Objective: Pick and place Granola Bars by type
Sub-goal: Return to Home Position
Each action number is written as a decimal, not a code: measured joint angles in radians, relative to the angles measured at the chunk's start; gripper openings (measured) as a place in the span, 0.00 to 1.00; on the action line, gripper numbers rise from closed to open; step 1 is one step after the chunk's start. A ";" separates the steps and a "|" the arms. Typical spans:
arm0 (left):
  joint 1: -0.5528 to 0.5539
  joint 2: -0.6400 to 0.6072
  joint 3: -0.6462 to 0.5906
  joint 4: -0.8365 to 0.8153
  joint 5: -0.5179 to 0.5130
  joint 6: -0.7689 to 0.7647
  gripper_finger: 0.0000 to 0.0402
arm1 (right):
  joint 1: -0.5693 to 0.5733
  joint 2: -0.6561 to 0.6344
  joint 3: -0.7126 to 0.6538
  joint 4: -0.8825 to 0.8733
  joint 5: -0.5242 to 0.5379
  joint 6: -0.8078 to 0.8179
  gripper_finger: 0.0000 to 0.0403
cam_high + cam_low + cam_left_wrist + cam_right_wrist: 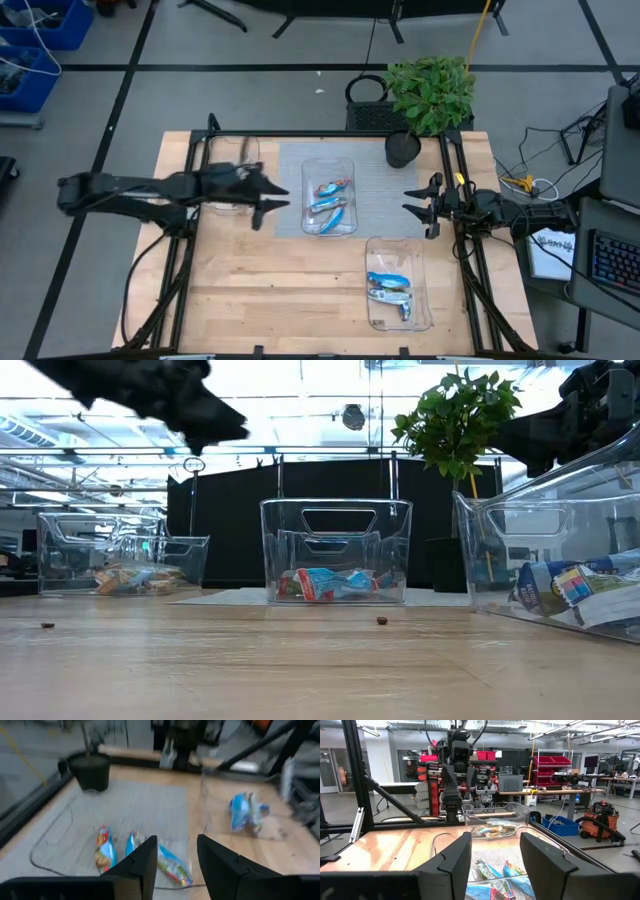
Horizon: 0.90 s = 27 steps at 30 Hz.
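Blue-wrapped granola bars (332,197) lie in the middle clear tray (345,165), also shown in the left wrist view (105,847) and the right wrist view (506,872). Blue and silver bars (390,285) lie in the near-right tray (420,250). Tan bars (130,577) lie in the far-left tray (60,540), which the left arm partly covers from above. My left gripper (283,198) hovers open at the middle tray's left edge, holding nothing (177,842). My right gripper (408,202) waits open to the right of that tray, also holding nothing (495,840).
A grey mat (295,160) lies under the middle tray. A black pot (403,148) with a green plant (432,90) stands at the far edge. Black frame rails (195,160) run along both table sides. Bare wood (280,290) shows at the near left.
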<state>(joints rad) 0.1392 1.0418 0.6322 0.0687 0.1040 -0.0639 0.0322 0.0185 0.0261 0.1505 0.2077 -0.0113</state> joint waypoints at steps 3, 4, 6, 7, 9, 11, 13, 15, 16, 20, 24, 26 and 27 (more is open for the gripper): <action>-0.006 -0.138 -0.121 0.079 -0.008 -0.017 0.36 | 0.000 0.000 0.000 0.002 0.000 0.000 0.40; -0.007 -0.180 -0.155 0.090 -0.019 -0.019 0.36 | 0.000 0.000 0.000 0.002 0.000 0.000 0.40; -0.011 -0.259 -0.212 0.098 -0.037 -0.028 0.36 | 0.000 0.000 0.000 0.002 0.000 0.000 0.40; -0.012 -0.294 -0.234 0.099 -0.041 -0.029 0.36 | 0.000 0.000 0.000 0.002 0.000 0.000 0.40; -0.017 -0.361 -0.276 0.098 -0.043 -0.026 0.36 | 0.000 0.000 0.000 0.002 0.000 0.000 0.40; -0.023 -0.430 -0.319 0.101 -0.045 -0.012 0.36 | 0.000 0.000 0.000 0.002 0.000 0.000 0.40; -0.031 -0.499 -0.365 0.116 -0.062 -0.006 0.36 | 0.000 0.000 0.000 0.002 0.000 0.000 0.40; -0.037 -0.559 -0.418 0.143 -0.096 -0.014 0.36 | 0.000 0.000 0.000 0.002 0.000 0.000 0.40; -0.039 -0.583 -0.442 0.153 -0.113 -0.021 0.36 | 0.000 0.000 0.000 0.002 0.000 0.000 0.40; -0.046 -0.665 -0.513 0.168 -0.117 -0.031 0.36 | 0.000 0.000 0.000 0.002 0.000 0.000 0.40; -0.061 -0.711 -0.545 0.169 -0.154 -0.026 0.36 | 0.000 0.000 0.000 0.002 0.000 0.000 0.40; -0.072 -0.731 -0.554 0.170 -0.180 -0.016 0.36 | 0.000 0.000 0.000 0.002 0.000 0.000 0.40; -0.078 -0.742 -0.559 0.172 -0.192 -0.013 0.36 | 0.000 0.000 0.000 0.002 0.000 0.000 0.40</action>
<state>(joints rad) 0.0614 0.2998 0.0735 0.2411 -0.0885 -0.0771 0.0324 0.0185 0.0263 0.1520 0.2077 -0.0114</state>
